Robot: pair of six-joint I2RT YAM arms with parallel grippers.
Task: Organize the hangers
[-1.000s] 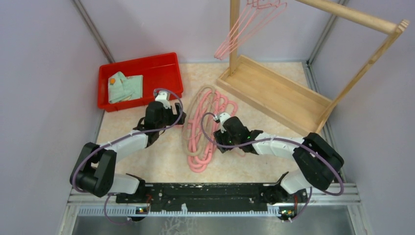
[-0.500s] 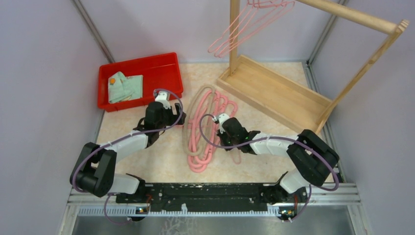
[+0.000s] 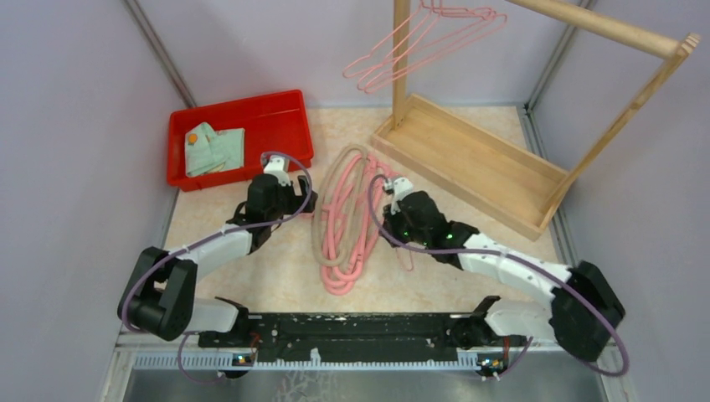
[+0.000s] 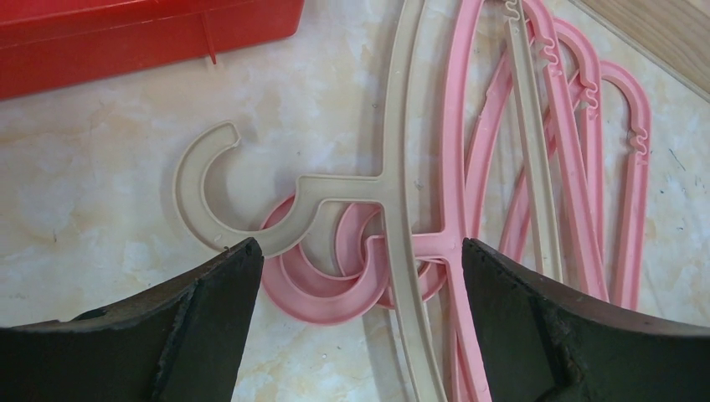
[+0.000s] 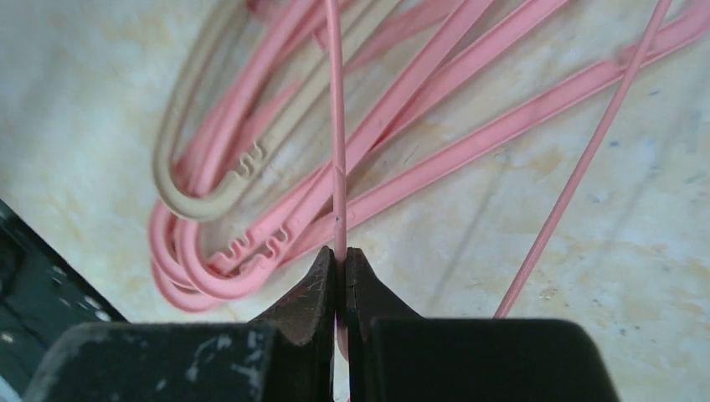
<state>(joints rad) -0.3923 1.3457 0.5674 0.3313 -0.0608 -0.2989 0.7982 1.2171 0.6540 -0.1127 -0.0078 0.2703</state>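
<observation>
Right jaws pinch thin pink hanger, ends cut off; left jaws wide over beige hanger hook.

Pink and beige hangers lie piled flat just left of the right claw, which pinches one thin pink hanger.

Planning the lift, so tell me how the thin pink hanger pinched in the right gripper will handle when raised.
Probably light and a bit springy: the thin pink hanger is far slimmer than the flat hangers under it. Pinched on one narrow rod by the right gripper, it may swivel or slip.
</observation>
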